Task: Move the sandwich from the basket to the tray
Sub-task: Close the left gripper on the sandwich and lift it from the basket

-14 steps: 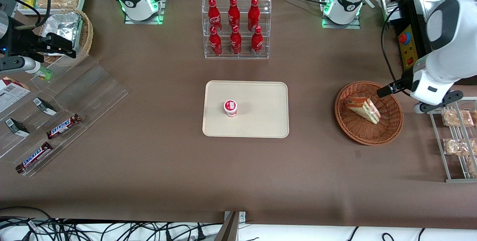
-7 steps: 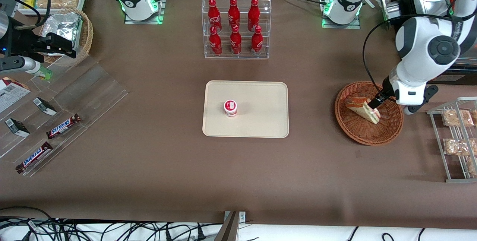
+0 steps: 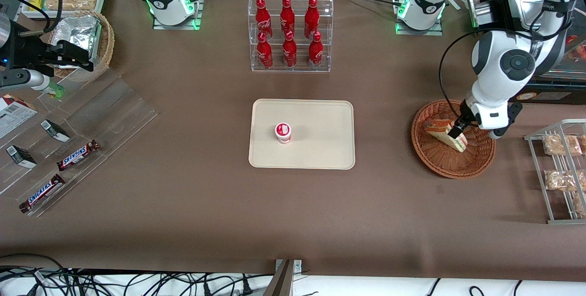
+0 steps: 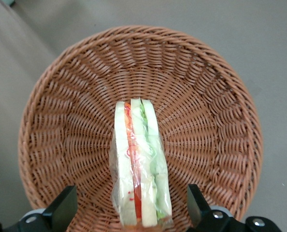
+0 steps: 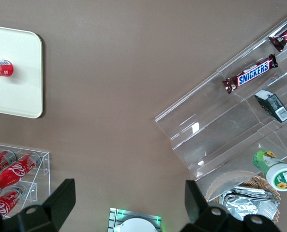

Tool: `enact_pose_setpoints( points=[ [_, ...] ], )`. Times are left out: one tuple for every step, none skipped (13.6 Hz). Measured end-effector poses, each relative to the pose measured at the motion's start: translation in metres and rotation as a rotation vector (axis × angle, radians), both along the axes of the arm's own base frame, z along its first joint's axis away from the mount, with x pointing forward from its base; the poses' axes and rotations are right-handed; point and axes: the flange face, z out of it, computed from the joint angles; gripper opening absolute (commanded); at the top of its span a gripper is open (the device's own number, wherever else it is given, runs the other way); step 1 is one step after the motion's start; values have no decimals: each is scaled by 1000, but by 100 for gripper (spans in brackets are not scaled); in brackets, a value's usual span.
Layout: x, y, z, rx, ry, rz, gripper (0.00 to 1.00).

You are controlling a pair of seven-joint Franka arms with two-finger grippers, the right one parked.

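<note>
The clear-wrapped sandwich [image 3: 439,132] lies in the round reddish-brown wicker basket [image 3: 435,158] toward the working arm's end of the table. In the left wrist view the sandwich [image 4: 138,169] stands on edge in the basket [image 4: 211,96], showing white bread with red and green layers. My left gripper [image 3: 456,130] hangs over the basket, open, with one finger [image 4: 61,209] on each side of the sandwich and a gap to it on both sides. The cream-beige tray [image 3: 320,117] lies at the table's middle and also shows in the right wrist view [image 5: 12,87].
A small red-and-white cup [image 3: 283,132] stands on the tray. A clear rack of red bottles [image 3: 289,33] stands farther from the front camera than the tray. A wire rack with snack bags [image 3: 561,172] is beside the basket. Clear racks with Snickers bars [image 3: 78,155] lie toward the parked arm's end.
My left arm has swung in from beside the basket and come down over it. The open gripper now straddles the sandwich. The sandwich has not moved.
</note>
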Motion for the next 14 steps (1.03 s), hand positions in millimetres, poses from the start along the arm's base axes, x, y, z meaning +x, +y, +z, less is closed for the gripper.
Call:
enact_pose_setpoints(
  points=[
    [-1, -1, -9, 4, -2, 13, 100],
    [-1, -2, -16, 8, -7, 22, 100],
    [0, -3, -23, 9, -12, 29, 100],
    [0, -4, -30, 8, -15, 34, 100],
    [0, -4, -36, 4, -17, 37, 100],
    [-1, -5, -42, 1, -16, 41, 100],
    [-1, -5, -47, 0, -12, 43, 96],
    [-2, -5, -50, -1, -6, 44, 64],
    [-2, -5, -53, -1, -2, 45, 17],
    [-3, -5, -54, -1, 0, 45, 0],
    [-3, -5, -55, -1, 1, 46, 0],
    [-3, -5, -55, -2, 0, 46, 0],
    [-2, -5, -55, -2, -1, 46, 0],
    [-2, -5, -55, -2, -3, 46, 0]
  ],
)
